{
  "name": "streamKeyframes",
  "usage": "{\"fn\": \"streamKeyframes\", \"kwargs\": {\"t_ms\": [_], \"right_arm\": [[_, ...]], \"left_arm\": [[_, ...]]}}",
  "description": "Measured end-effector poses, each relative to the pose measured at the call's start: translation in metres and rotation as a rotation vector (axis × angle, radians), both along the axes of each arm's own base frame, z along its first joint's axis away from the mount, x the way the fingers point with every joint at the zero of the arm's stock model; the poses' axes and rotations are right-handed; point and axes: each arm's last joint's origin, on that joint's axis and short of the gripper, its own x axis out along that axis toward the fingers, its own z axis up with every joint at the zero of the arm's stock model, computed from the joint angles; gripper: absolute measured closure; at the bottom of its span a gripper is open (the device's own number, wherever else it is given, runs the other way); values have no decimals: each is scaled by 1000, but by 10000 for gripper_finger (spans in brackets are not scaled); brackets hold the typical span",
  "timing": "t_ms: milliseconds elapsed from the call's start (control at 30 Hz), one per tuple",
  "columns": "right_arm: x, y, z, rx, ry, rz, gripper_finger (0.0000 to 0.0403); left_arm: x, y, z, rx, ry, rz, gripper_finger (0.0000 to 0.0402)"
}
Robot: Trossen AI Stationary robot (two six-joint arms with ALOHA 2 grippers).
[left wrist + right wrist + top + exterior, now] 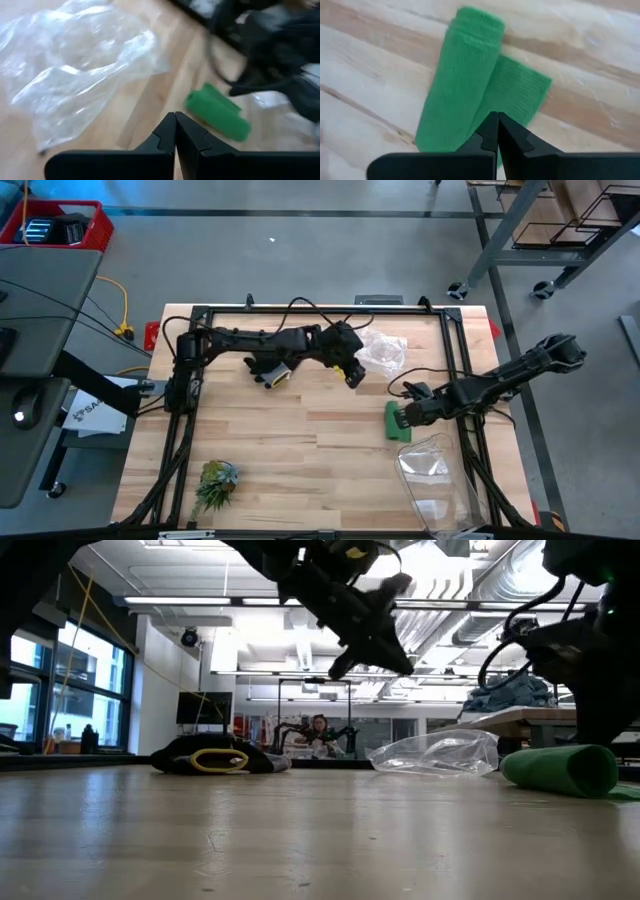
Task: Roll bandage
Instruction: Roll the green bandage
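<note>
Green fabric, the bandage (397, 422), lies almost fully rolled right of the tabletop's (300, 450) middle, a short flat tail left beside the roll. We see the right gripper (404, 416) poised over it, fingers pressed together on nothing. The left gripper (354, 376) hangs mid-table toward the far edge, fingers likewise together, by a clear plastic bag (383, 352); we judge only the tail remains.
</note>
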Motion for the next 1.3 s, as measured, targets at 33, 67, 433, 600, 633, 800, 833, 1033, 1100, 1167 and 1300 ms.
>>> {"fn": "streamKeyframes", "kwargs": {"t_ms": [33,67,433,600,633,800,833,1033,1100,1167,1300], "right_arm": [[0,-1,0,-6,3,-8,403],[-2,-2,-1,-16,20,-24,403],[-43,-18,37,-39,6,-96,403],[-47,-19,42,-13,-50,-133,403],[-47,-19,42,-8,-53,-144,403],[-41,-17,41,-7,-63,-152,403],[-40,-17,40,-6,-64,-155,403],[-32,-14,36,-2,-64,-171,403],[-31,-13,35,-1,-47,-167,403],[-30,-12,34,5,-40,-160,403],[-21,0,32,69,-70,-97,403]], "left_arm": [[0,-2,2,0,-15,-27,401],[1,-5,3,-7,-35,-54,401],[54,-56,-32,62,-82,-78,401],[81,-40,-60,-13,18,7,401],[85,-37,-66,-9,22,8,401],[105,-28,-78,-49,-37,-34,401],[108,-28,-84,-71,-37,-41,401],[115,-37,-113,-89,2,-67,401],[116,-41,-114,-84,-4,-69,402],[116,-46,-115,-83,1,-70,401],[116,-54,-116,-45,2,-113,401]]}}
